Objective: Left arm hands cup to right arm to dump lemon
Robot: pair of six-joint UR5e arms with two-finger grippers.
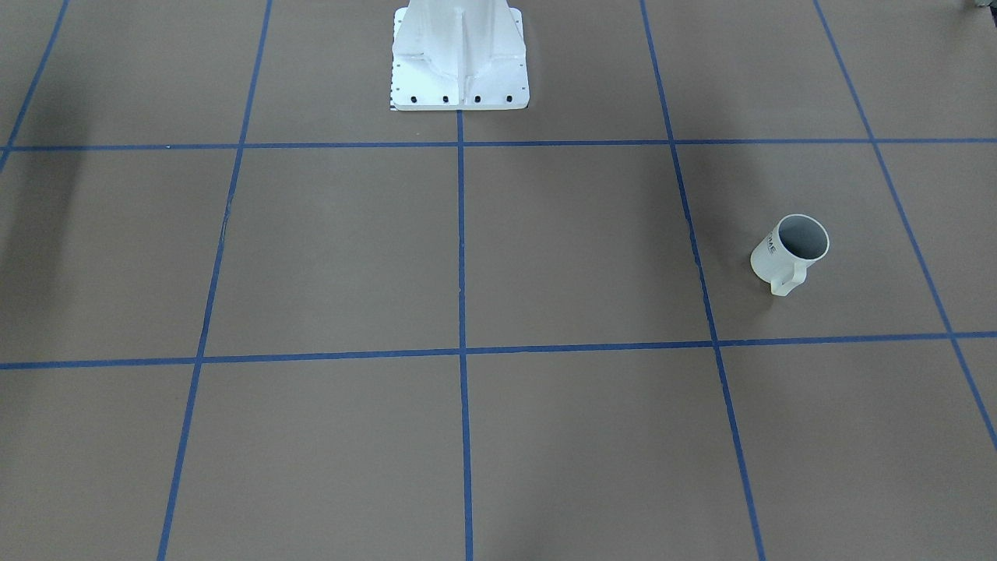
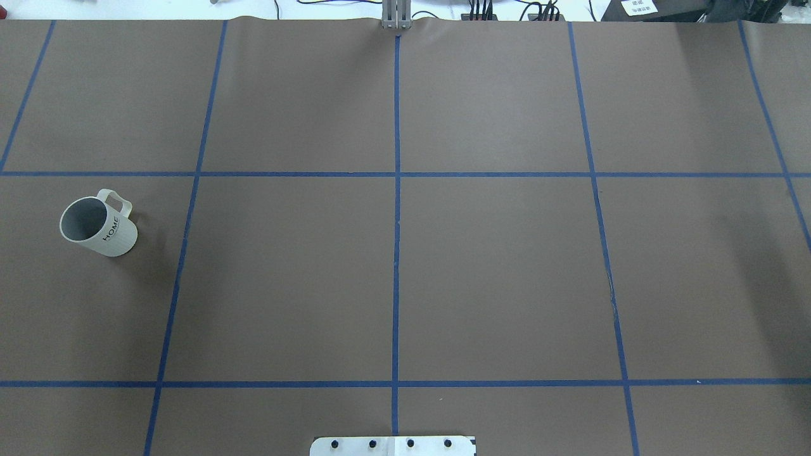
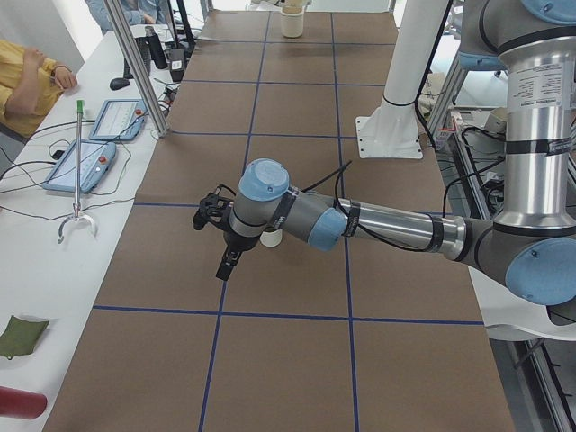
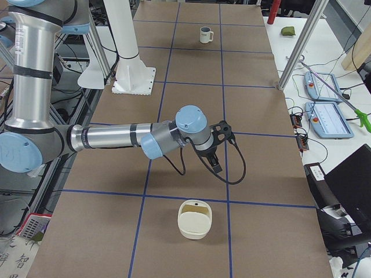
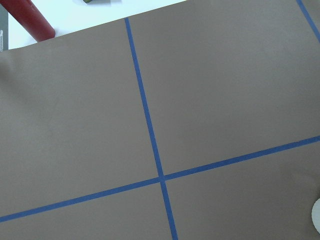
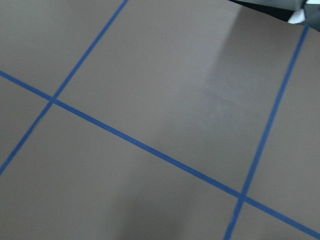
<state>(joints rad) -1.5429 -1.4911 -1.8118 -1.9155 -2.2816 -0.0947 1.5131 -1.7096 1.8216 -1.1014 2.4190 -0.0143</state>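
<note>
Cup [image 2: 98,221] upright, unheld; pickup step judged pending. Left gripper [image 3: 227,261] apart from cup, right gripper [image 4: 215,165] well apart from cup; both are spread. Next likely: left gripper lowers, grasps cup.

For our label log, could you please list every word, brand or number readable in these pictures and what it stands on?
"HOME": dark letters on the side of the cup, overhead view.
White sheet at the overhead view's top right: print too small to read.
Small print on the left arm, upright tube: too small to read.
</note>
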